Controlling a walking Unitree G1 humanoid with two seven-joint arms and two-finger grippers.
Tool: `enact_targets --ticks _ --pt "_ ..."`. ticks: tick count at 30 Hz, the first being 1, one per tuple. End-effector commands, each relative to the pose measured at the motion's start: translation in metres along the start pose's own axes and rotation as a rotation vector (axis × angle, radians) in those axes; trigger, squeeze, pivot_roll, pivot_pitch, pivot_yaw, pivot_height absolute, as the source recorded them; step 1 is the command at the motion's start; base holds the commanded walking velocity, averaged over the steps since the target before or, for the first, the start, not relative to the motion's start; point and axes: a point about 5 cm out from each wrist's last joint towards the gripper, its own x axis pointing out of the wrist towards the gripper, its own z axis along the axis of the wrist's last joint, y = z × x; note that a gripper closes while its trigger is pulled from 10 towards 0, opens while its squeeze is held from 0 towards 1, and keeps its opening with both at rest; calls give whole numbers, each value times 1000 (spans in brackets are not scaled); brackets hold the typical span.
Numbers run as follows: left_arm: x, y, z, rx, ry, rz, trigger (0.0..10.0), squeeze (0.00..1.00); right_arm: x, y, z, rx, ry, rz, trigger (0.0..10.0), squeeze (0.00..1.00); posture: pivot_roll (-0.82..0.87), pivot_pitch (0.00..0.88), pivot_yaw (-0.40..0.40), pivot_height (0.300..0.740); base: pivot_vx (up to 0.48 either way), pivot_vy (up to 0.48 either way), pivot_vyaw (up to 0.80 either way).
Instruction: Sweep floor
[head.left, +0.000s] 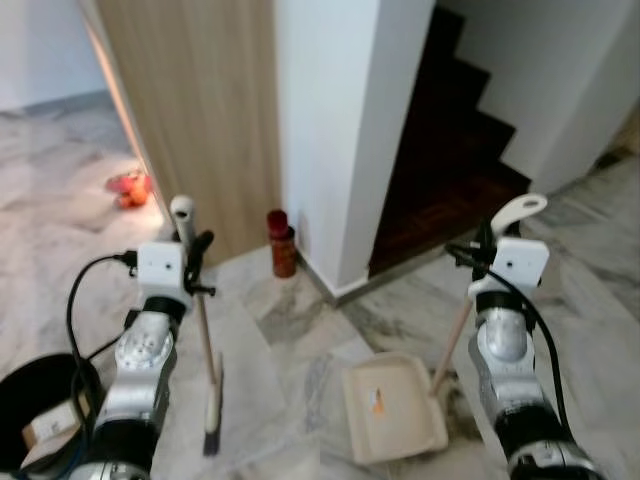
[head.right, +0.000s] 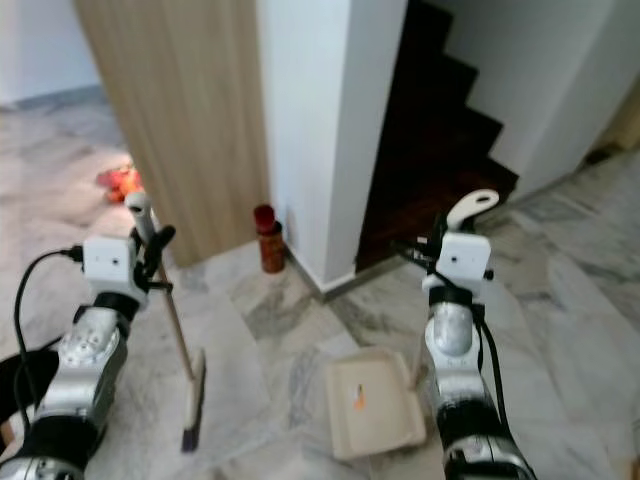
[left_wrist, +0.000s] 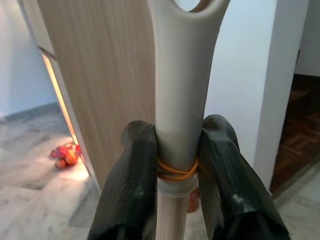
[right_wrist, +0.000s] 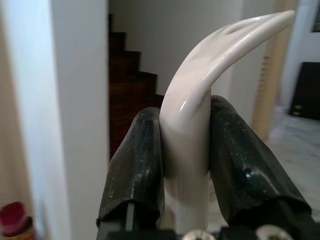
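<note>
- There is one broom (head.left: 208, 370). It stands almost straight up on the marble floor (head.left: 290, 350), with its brush end down on the floor, in front of the robot on its left side.
- The left gripper (left_wrist: 175, 165) squeezes the top of the broom's pale handle. One black finger (left_wrist: 131, 185) presses on each side, just above an orange rubber band (left_wrist: 176, 171).
- There is one dustpan (head.left: 392, 408). It is cream colored and lies flat on the floor to the right of the broom, well apart from it.
- One small orange scrap (head.left: 377, 403) lies inside the dustpan.
- The dustpan has one long stick that goes up to a curved cream grip (right_wrist: 200, 110).
- The right gripper (right_wrist: 187, 150) clamps that grip tight between its two black fingers.
- One red can (head.left: 282, 243) stands on the floor by the bottom of the white wall (head.left: 330, 120), beside a wooden panel (head.left: 200, 110).
- One little pile of orange things (head.left: 128, 187) lies farther back on the left, in a patch of light. I cannot tell what they are.
- One black bin (head.left: 35, 410) sits near the robot's left arm.
- Dark stairs (head.left: 450, 150) go up behind the white wall, on the right.
</note>
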Motion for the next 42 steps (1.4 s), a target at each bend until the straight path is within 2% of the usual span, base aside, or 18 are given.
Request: enact_targets --ticks 1,5,14,17,18,25,29,36,42 --pt "3 8 7 -11 -42 23 10000 0 9 0 11 18 -38 -18 10000 0 21 0 23 740 0 -270 -800" --pt "0 16 3 -29 -29 57 10000 0 6 -1 14 9 -41 -20 10000 0 7 0 22 740 0 -362 -800" --pt "3 17 5 -49 -38 69 10000 0 7 -3 20 30 -59 -30 10000 0 22 0 19 740 0 -28 -800" --pt "3 13 4 -69 -38 65 10000 0 5 -2 20 30 -60 -33 10000 0 18 0 26 740 0 0 -800" --pt "2 5 3 -84 -36 44 10000 0 3 -4 20 30 -58 -42 10000 0 -3 0 35 740 0 0 -800" --pt "3 -16 -1 -117 -26 -6 10000 0 -3 -8 18 23 -43 -49 10000 0 -24 0 20 740 0 0 -800" --pt "2 -20 -1 -127 -27 -8 10000 0 -6 -6 18 28 -30 -41 10000 0 -11 0 9 740 0 0 -800" --pt "-5 -16 -4 -128 -24 3 10000 0 -14 0 11 37 8 -29 10000 0 6 0 5 740 0 0 -800" --pt "-6 -22 -1 -142 -37 11 10000 0 -16 -3 9 18 23 7 10000 0 -10 0 -37 740 0 0 -800"
